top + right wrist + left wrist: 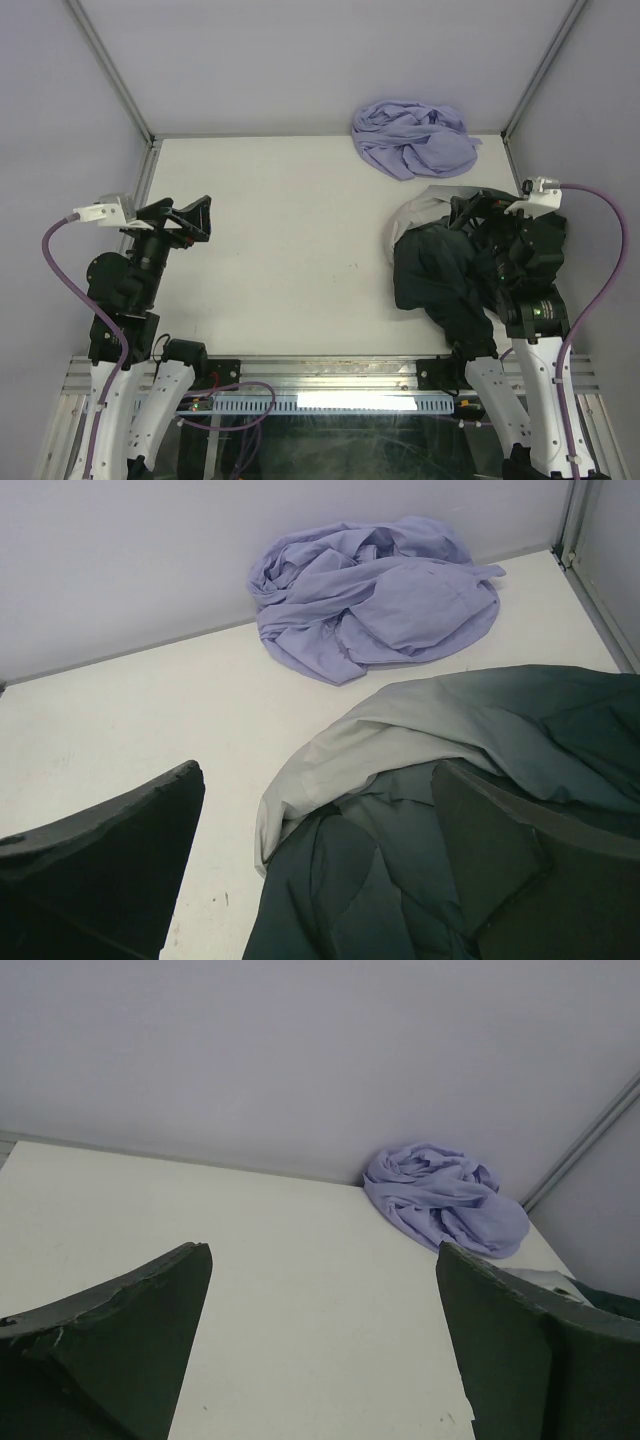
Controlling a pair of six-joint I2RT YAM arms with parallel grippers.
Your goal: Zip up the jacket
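The jacket (440, 270), black fading to light grey, lies crumpled in a heap at the right side of the table. It also shows in the right wrist view (430, 810), bunched with its zipper hidden in the folds. My right gripper (478, 212) is open and empty, hovering over the heap's far part; in its wrist view (315, 850) the jaws straddle the jacket's left edge without holding it. My left gripper (192, 218) is open and empty above bare table at the left, far from the jacket; a sliver of jacket (560, 1282) shows past its right finger.
A lavender-purple cloth garment (414, 137) lies bunched at the back right against the wall, seen too in the left wrist view (445, 1198) and right wrist view (375, 595). The white table (290, 250) is walled on three sides, with metal corner posts.
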